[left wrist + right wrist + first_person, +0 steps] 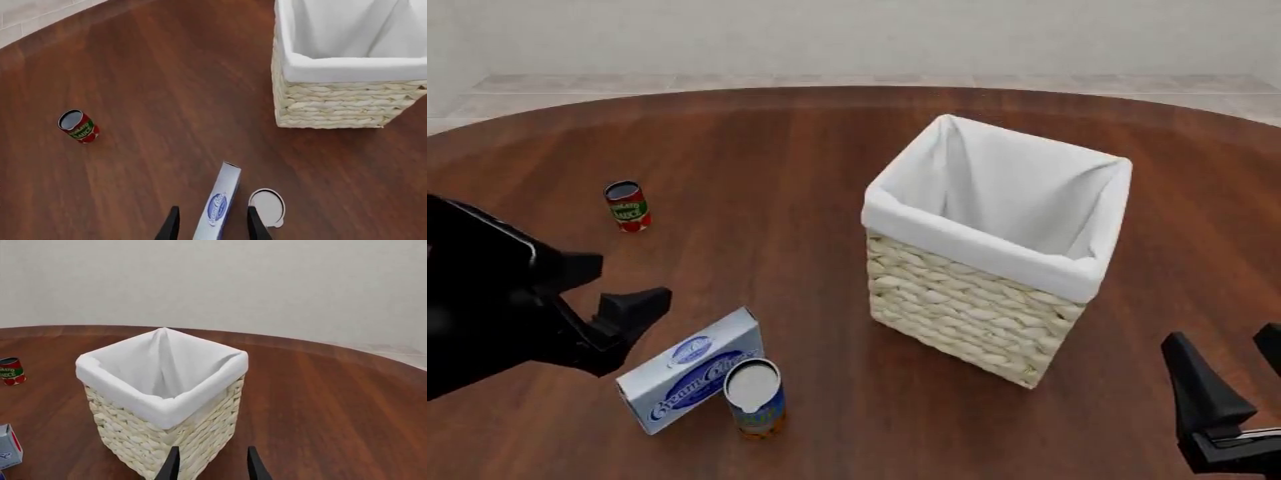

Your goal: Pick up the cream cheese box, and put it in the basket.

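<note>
— At seven o'clock on the worktop, where does the cream cheese box sit?
— It stands on its long narrow side, with the blue-orange can touching or just beside its near corner. The small red can stands well apart, toward ten o'clock.
— And the left tool?
— Spread wide, its fingers straddling the box's narrow end in the wrist view, not clamped on it. Nothing lifted yet.
— The right tool?
— Parted and empty, facing the basket at three o'clock.
— So what remains?
— I judge nearly everything: closing on the box, raising it, carrying it over the liner, releasing. The basket shows only white cloth inside.
</note>
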Tool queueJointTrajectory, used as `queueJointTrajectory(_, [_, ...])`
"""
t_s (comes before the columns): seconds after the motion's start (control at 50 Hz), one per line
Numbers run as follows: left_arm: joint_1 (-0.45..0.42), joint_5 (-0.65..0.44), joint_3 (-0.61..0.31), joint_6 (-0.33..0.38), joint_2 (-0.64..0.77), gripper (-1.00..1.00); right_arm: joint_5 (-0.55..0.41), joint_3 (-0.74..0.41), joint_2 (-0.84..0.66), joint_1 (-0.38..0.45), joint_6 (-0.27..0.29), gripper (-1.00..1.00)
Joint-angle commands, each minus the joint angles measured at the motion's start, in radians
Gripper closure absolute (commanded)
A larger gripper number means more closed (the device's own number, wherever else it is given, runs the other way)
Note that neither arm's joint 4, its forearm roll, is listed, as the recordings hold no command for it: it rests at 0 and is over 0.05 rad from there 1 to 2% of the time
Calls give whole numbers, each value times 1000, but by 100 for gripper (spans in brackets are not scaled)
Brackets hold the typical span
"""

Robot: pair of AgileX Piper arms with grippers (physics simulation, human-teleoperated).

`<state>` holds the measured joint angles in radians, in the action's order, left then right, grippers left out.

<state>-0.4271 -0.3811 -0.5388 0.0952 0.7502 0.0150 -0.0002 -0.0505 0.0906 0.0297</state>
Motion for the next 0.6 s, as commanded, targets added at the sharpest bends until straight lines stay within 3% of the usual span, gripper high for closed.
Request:
queueJointTrajectory(0.02, [13,-22,-3,22,16,-100,0,0,0,2,0,-100])
queueJointTrajectory(0.6, [-14,-44,28,22,74,-100,-15,0,14,4,-2,-100])
